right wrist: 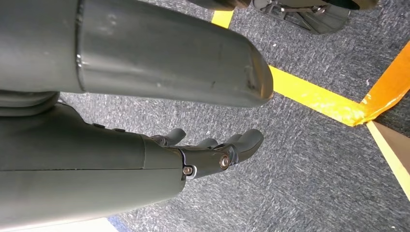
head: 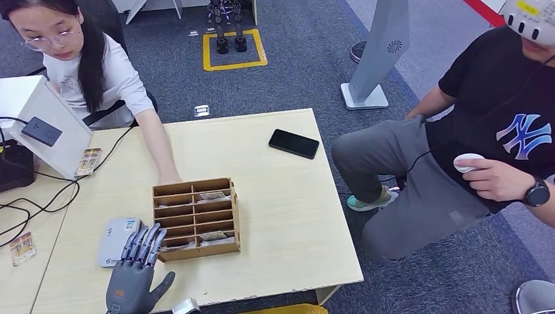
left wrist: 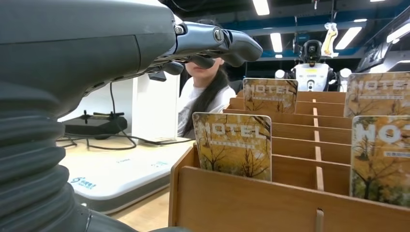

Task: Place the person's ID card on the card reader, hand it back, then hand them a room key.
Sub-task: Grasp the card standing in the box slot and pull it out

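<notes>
My left hand [head: 134, 275] hovers over the table's near edge, fingers stretched out and holding nothing. Its fingertips [head: 147, 237] lie above the gap between the grey-white card reader [head: 112, 243] and the wooden key box [head: 196, 219]. In the left wrist view the fingers [left wrist: 217, 43] reach out above the box [left wrist: 251, 203], where hotel key cards [left wrist: 233, 144] stand in the slots beside the reader [left wrist: 121, 176]. A person's hand [head: 169, 176] rests at the box's far left corner. My right hand [right wrist: 212, 151] hangs over grey carpet, holding nothing.
A black phone [head: 294, 143] lies at the table's far right. A white stand [head: 46, 124] with a black device, cables and two loose cards [head: 88, 161] occupy the left side. A second person [head: 497, 144] sits to the right, off the table.
</notes>
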